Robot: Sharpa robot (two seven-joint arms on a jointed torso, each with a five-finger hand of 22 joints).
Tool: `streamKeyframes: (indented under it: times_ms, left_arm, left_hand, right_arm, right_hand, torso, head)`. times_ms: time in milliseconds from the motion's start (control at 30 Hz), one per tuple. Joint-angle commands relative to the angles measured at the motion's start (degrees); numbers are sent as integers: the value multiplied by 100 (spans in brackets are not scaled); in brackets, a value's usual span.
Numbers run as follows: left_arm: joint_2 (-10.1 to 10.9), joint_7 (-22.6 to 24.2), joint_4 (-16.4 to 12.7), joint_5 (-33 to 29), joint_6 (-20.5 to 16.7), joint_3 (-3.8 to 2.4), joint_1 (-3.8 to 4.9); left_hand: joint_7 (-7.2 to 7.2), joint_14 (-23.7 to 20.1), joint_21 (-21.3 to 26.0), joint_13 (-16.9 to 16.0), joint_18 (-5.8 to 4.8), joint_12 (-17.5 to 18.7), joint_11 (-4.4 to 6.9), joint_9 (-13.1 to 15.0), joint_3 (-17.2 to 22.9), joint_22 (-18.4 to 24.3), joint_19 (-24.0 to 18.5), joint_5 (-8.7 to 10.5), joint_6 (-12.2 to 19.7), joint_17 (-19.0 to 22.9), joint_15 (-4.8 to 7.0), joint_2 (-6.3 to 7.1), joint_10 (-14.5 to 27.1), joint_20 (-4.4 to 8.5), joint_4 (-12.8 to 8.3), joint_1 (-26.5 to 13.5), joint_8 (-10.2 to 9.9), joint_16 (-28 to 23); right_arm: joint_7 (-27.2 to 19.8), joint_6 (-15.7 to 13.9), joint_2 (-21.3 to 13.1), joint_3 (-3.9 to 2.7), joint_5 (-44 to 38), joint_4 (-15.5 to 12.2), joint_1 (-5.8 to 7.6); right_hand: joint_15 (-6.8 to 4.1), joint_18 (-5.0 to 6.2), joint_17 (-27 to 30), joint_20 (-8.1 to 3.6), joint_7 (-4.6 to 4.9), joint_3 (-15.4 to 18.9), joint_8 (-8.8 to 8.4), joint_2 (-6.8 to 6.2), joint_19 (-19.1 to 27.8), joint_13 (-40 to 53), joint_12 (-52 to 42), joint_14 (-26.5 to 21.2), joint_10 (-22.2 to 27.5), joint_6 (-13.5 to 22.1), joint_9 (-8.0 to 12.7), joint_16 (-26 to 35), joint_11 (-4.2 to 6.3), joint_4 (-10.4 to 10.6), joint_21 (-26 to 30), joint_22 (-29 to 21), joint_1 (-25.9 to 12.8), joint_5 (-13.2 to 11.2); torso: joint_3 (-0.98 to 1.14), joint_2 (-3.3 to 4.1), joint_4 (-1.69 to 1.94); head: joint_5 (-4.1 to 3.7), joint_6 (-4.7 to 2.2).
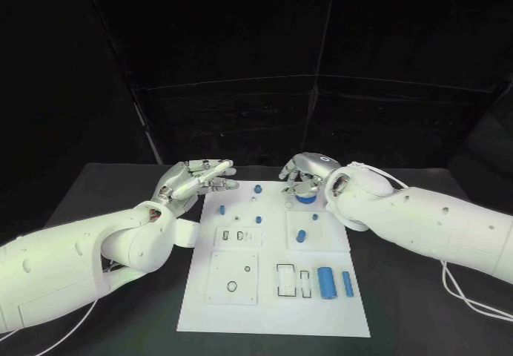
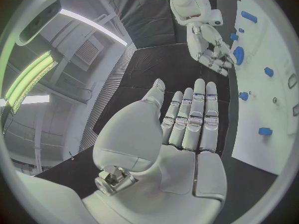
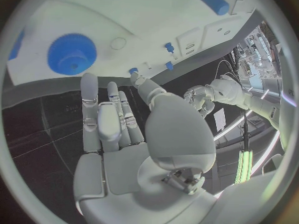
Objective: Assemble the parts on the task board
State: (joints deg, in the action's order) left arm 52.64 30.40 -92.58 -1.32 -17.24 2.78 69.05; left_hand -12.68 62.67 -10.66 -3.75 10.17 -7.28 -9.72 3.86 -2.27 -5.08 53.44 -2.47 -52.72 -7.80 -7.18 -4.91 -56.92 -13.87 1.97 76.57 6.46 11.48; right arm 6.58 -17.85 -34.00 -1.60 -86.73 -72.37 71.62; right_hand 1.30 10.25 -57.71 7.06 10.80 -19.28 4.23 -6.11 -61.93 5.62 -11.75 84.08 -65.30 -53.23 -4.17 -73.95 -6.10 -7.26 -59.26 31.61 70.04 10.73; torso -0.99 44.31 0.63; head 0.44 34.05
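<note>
The white task board (image 1: 273,315) lies lengthwise in the middle of the black table. A round blue gear-like part (image 1: 307,199) sits near the board's far right corner, also seen as the blue gear (image 3: 72,53). My right hand (image 1: 307,172) hovers just behind and over it, fingers extended and holding nothing. The right hand (image 3: 124,129) shows a bare palm in its wrist view. My left hand (image 1: 198,178) is at the board's far left corner, fingers straight and together; the left hand (image 2: 187,129) holds nothing. Two blue cylinders (image 1: 326,282) lie side by side at the near right.
Several small blue parts (image 1: 260,219) dot the board's far half. Rectangular slots (image 1: 287,280) and a plate with an oval hole (image 1: 233,285) occupy the near half. White cables (image 1: 471,297) trail on the table under my right arm.
</note>
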Motion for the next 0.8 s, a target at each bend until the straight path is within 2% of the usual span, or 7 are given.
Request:
streamKeyframes:
  times_ms: [33,133,200,333,400,567,800]
  left_arm:
    - [34,21,96,21,121,-5,46]
    - [63,24,238,-26,137,-5,91]
    - [79,26,346,-71,151,-5,123]
    - [99,24,479,-118,183,-5,157]
    - [103,15,533,-129,200,-5,167]
    - [94,-8,612,-141,242,-4,179]
    - [73,-19,657,-145,276,-4,183]
  left_hand:
    - [-12,-23,28,7,27,22,-25,-5,3,10,30,-22,-16,4,-17,-27,-31,8,-40,37,-32,-37]
    - [-11,-24,30,6,27,23,-25,-5,6,11,32,-23,-19,4,-17,-28,-34,8,-42,39,-32,-39]
    - [-11,-24,30,6,27,23,-25,-5,6,11,32,-23,-19,4,-17,-28,-34,8,-42,39,-32,-39]
    - [-9,-25,34,5,27,25,-24,-4,12,14,35,-23,-25,4,-17,-32,-40,7,-49,46,-33,-44]
    - [-9,-25,35,5,27,26,-24,-4,13,15,36,-23,-26,4,-17,-33,-41,7,-51,48,-34,-45]
    - [-8,-25,37,5,27,27,-23,-4,16,16,37,-23,-27,4,-17,-35,-43,7,-54,50,-34,-47]
    - [-8,-25,37,5,27,27,-23,-4,16,16,37,-23,-27,4,-17,-35,-43,7,-54,50,-34,-47]
  right_arm:
    - [271,46,-247,-64,444,-250,14]
    - [389,226,-524,-108,535,-378,15]
    - [451,369,-660,-126,600,-369,16]
    - [498,583,-750,-140,662,-258,17]
    - [508,682,-745,-143,677,-185,17]
    - [509,849,-628,-146,715,-1,18]
    - [519,1101,-422,-147,720,190,17]
  right_hand:
    - [-81,14,-126,-38,-65,173,-5,-67,-89,98,-233,112,-324,-22,3,-92,84,106,-75,94,-105,92]
    - [-180,-11,-260,-127,-164,433,0,-151,-191,312,-612,142,-726,-59,0,-190,203,254,-171,230,-152,110]
    - [-253,-35,-375,-206,-231,752,10,-197,-274,663,-1120,162,-917,-60,-1,-274,284,400,-239,328,-82,144]
    - [-284,-113,-677,-239,-249,1315,22,-129,-489,1560,-2240,216,-636,-9,3,-490,328,750,-464,668,182,188]
    - [-245,-108,-811,-249,-243,1513,27,-52,-534,1974,-2737,228,-431,23,4,-581,319,942,-535,771,298,212]
    - [-220,-135,-964,-197,-213,1829,11,-4,-545,2792,-3605,237,-198,144,11,-693,256,1284,-600,837,510,226]
    - [-192,-134,-1114,-165,-158,2008,13,34,-546,3712,-4419,252,-272,242,12,-793,216,1536,-656,886,751,231]
  torso:
    - [7,-34,-54]
    - [15,-48,-78]
    - [16,-49,-82]
    - [6,-35,-62]
    - [9,-32,-54]
    - [9,-24,-60]
    - [2,-30,-55]
  head:
    - [1,-1]
    - [-7,-4]
    - [-21,-8]
    - [-51,-6]
    - [-57,-5]
    - [-50,22]
    - [-49,63]
